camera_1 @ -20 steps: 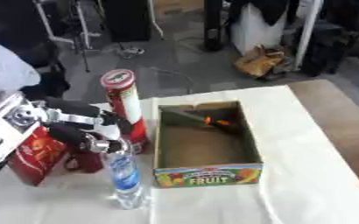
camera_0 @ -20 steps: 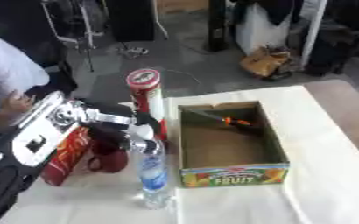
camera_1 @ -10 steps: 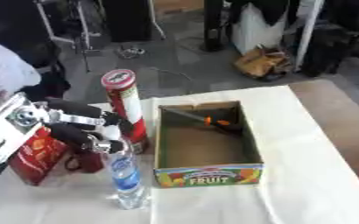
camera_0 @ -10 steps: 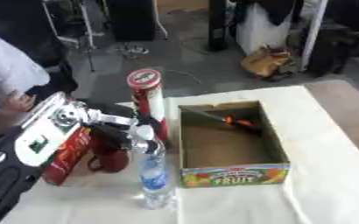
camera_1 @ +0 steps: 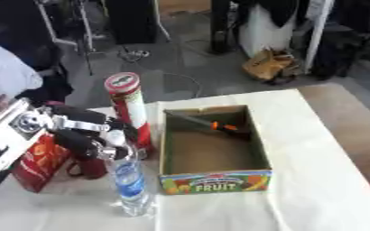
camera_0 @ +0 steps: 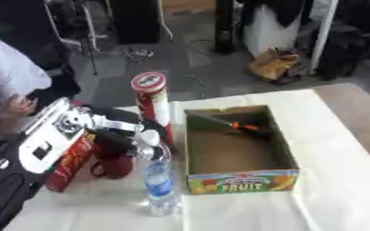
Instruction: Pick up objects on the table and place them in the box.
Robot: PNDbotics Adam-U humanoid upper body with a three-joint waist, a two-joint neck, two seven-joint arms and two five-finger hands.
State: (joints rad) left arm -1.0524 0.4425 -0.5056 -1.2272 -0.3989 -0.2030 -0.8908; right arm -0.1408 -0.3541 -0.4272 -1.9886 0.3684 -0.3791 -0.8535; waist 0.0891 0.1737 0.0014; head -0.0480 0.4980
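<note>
Left hand (camera_0: 117,135) covers the upper part of the dark red mug (camera_0: 113,164) and the lower side of the red tube can (camera_0: 153,106); whether its fingers (camera_1: 101,146) touch the water bottle (camera_1: 129,180) cap is too blurred to tell. Red carton (camera_0: 70,160) is half behind the arm. The dark, orange-tipped item inside the box (camera_0: 239,178) is unidentifiable. Tabletop (camera_0: 330,135) is cut off at the right and bottom edges.

— Where's the box (camera_0: 239,180)?
— Mid-table (camera_0: 338,158), a tool (camera_0: 224,124) inside at its far end.
— And left of it?
— The bottle (camera_0: 159,180) in front, the can (camera_0: 152,103) behind; further left a mug (camera_0: 113,163), then a carton (camera_0: 70,162). The left hand (camera_0: 121,135) sits over the mug.
</note>
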